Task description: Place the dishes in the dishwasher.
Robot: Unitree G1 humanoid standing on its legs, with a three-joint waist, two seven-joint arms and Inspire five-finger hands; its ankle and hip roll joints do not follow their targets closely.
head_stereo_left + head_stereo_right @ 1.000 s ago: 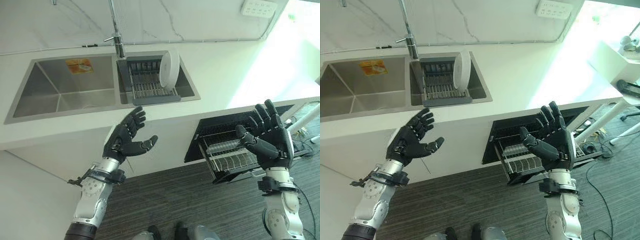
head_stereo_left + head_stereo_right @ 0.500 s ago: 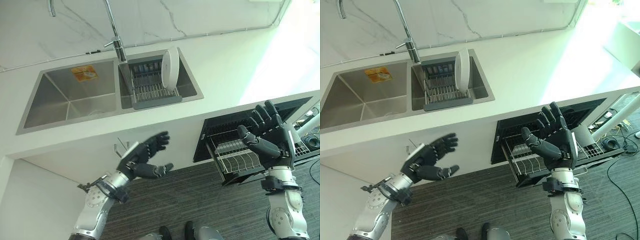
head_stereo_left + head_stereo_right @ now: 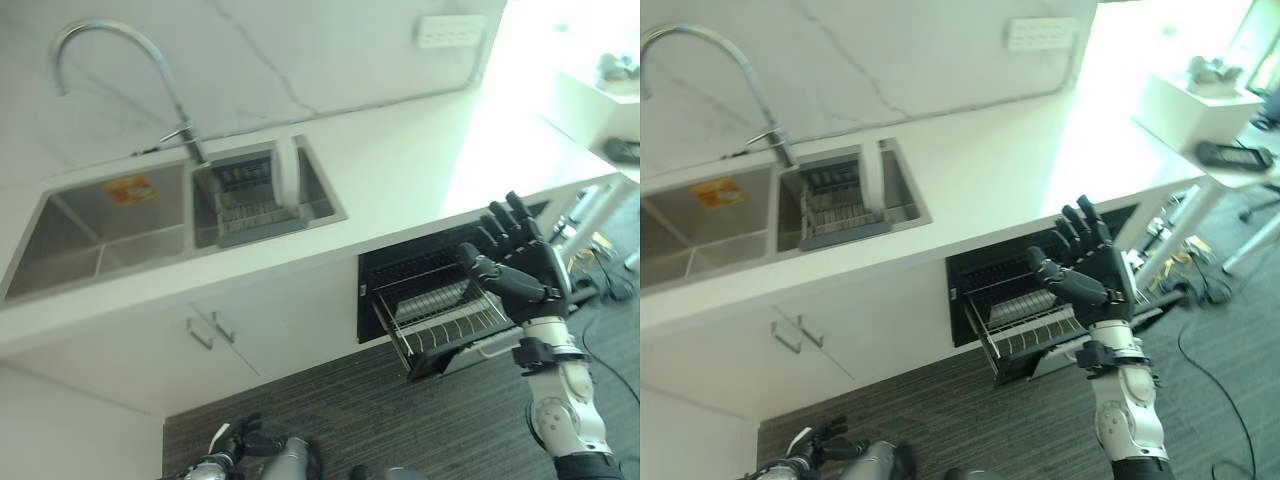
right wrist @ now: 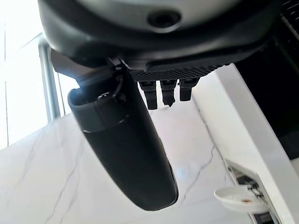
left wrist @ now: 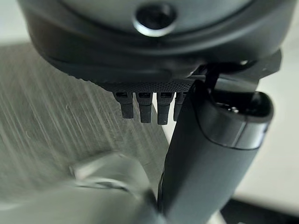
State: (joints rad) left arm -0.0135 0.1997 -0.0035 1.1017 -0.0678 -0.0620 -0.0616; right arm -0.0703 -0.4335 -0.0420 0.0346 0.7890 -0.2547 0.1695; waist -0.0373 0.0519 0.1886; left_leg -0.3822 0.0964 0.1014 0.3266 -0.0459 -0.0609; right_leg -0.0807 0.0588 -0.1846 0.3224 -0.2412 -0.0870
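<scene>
My left robot hand point(image 3: 243, 440) hangs low by the floor, fingers relaxed, holding nothing. My right robot hand point(image 3: 520, 262) is up, fingers spread, before the dishwasher's pulled-out rack point(image 3: 440, 318). Farther off, a white plate point(image 3: 287, 171) stands upright in the sink rack point(image 3: 245, 212).

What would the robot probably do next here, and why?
Probably reach its open right hand toward the white plate standing in the grey rack in the steel sink: the pulled-out wire dishwasher rack is ready, and both hands hold nothing.
</scene>
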